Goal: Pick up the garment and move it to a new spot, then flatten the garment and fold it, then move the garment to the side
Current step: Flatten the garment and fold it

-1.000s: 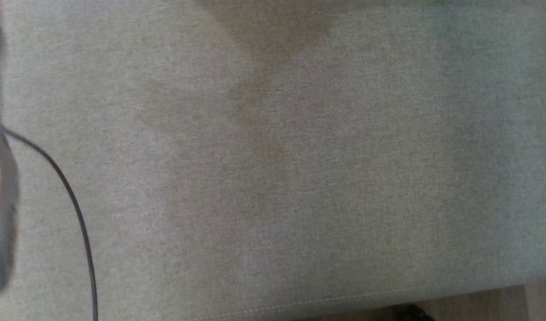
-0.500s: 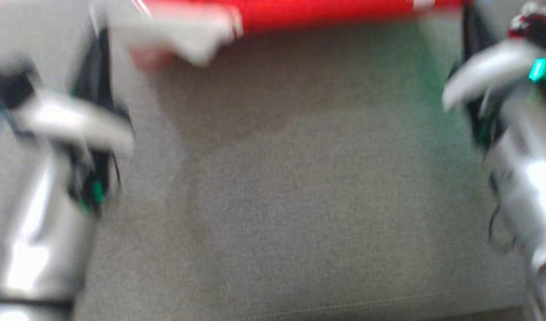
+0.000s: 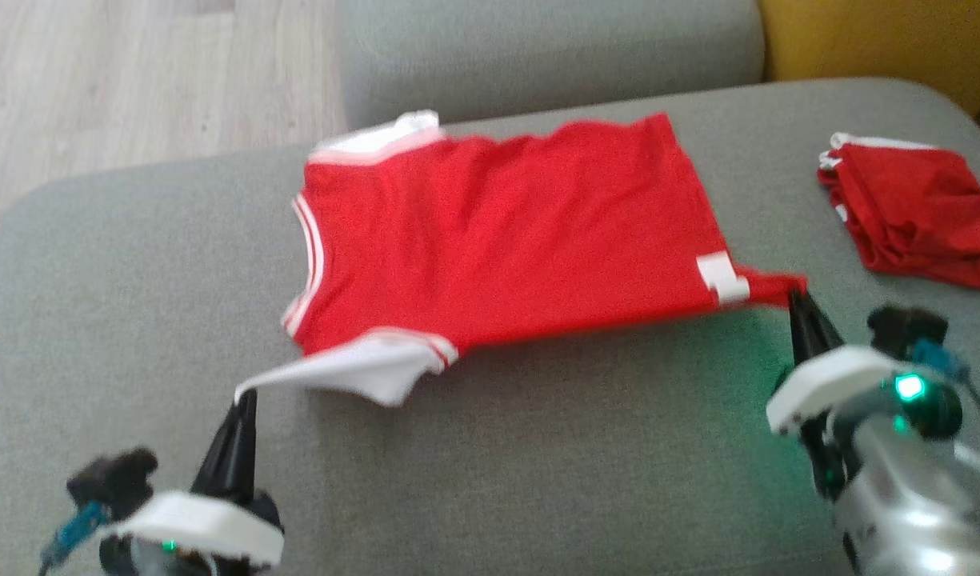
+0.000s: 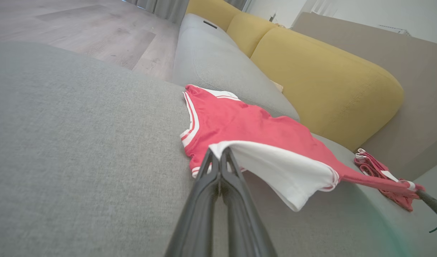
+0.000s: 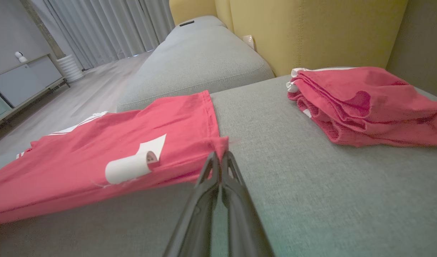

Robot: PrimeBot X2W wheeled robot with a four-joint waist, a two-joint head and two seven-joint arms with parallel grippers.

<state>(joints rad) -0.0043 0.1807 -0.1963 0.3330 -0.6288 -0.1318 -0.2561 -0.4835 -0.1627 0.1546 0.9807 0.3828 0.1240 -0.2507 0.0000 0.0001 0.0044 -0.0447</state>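
the left gripper [image 3: 244,398] clenches a sleeve of the garment [image 3: 498,232] at 7 o'clock. the right gripper [image 3: 794,293] clenches its hem corner at 3 o'clock, likely to pull it flat.

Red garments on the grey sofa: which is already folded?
The red cloth bundle at the right, layered and untouched. The white-sleeved red shirt lies spread out, gripped by left end effector and right end effector.

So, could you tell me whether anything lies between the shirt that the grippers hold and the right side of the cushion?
Yes: a folded red pile lies on the cushion to the right of the shirt, apart from it, beyond the right gripper. Leftward, nothing visible stands in the way.
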